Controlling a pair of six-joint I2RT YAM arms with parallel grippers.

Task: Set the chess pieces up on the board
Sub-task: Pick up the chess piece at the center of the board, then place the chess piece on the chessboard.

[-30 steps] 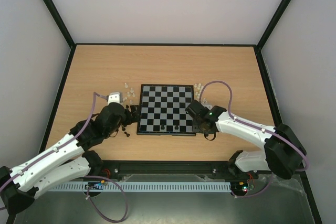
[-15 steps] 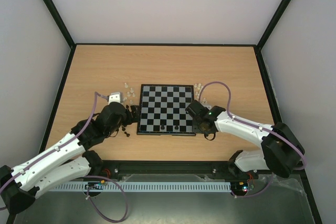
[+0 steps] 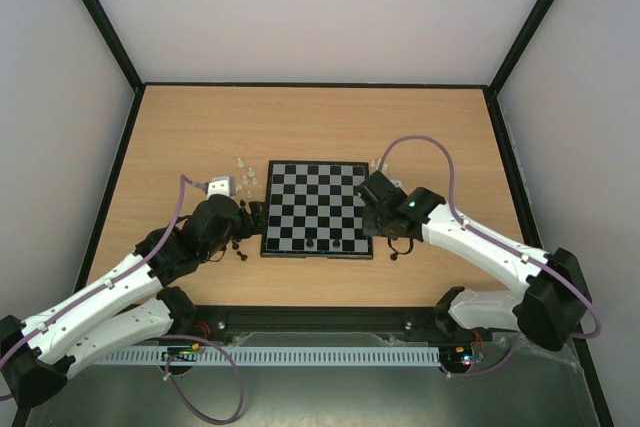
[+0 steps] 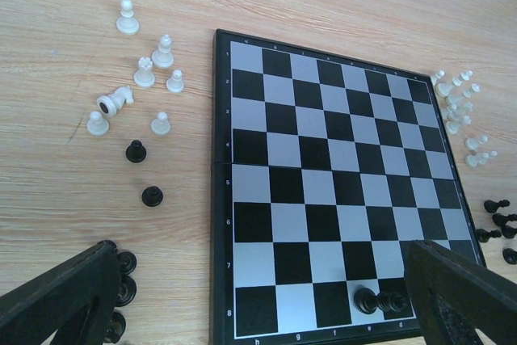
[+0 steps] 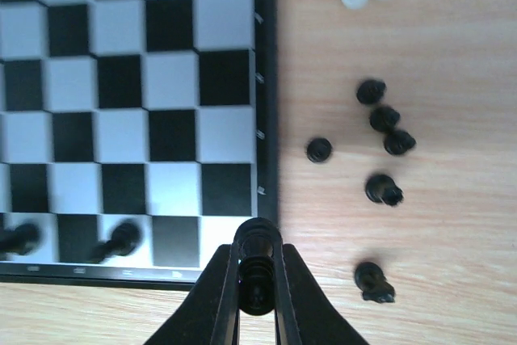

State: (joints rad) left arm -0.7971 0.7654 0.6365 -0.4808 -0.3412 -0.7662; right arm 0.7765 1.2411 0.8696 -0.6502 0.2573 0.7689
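Note:
The board (image 3: 316, 177) lies mid-table, also seen in the left wrist view (image 4: 323, 159) and the right wrist view (image 5: 121, 78). Two black chess pieces (image 4: 367, 300) stand side by side in its near row. My right gripper (image 5: 258, 280) is shut on a black chess piece (image 5: 258, 240), held over the board's near right corner; from above, the right gripper (image 3: 378, 227) is at the board's right edge. My left gripper (image 4: 258, 313) is open and holds nothing. From above, the left gripper (image 3: 250, 217) hovers by the board's left edge.
Whitish pieces (image 4: 144, 74) are scattered left of the board, one of them toppled, and another whitish cluster (image 4: 456, 103) lies at its far right. Loose black pieces lie left of the board (image 4: 136, 151) and right of it (image 5: 381, 190). A black frame borders the table.
My right gripper has shut on a black piece beside the board's near right corner and moved with it up and toward the far side. The left arm has not moved.

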